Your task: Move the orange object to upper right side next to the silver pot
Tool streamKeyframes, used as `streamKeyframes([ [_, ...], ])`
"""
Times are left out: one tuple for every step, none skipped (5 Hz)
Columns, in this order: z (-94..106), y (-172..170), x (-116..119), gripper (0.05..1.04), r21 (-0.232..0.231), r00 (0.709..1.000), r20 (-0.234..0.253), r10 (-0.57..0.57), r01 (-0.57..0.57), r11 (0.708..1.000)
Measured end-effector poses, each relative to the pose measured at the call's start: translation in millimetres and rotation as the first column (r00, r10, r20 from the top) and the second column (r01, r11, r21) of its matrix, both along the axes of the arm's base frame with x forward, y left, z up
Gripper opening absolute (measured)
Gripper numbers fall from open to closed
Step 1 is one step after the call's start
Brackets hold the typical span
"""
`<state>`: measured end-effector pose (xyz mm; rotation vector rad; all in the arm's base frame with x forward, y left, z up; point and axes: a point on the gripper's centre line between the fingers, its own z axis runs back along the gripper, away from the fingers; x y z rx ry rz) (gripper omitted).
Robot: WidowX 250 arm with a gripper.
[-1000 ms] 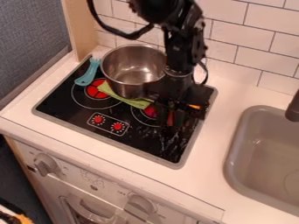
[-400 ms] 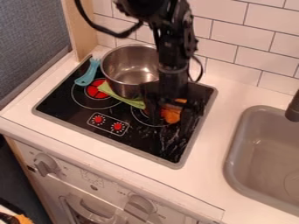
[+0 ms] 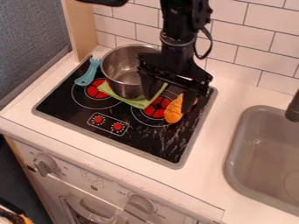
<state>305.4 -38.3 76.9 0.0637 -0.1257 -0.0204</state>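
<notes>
Raised and spread: black two-finger hand (image 3: 169,104). Now more exposed: orange oblong object (image 3: 173,111), lower right of silver metal pot (image 3: 119,75); likely released, placement perhaps nearly done.

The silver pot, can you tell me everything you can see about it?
The silver pot is round and deep, with an open top and a thin rim. It looks like smooth, shiny metal. It stands upright on the black stove, toward the back. Its bottom is on or against a green cloth; I can't tell which. The black gripper hides part of its right side, so I can't tell if they touch.
</notes>
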Motion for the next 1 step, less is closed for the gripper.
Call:
streamKeyframes([
  [0.7,-0.6,-1.8,1.000,-0.003,1.000,-0.009,-0.011,0.011,1.000],
])
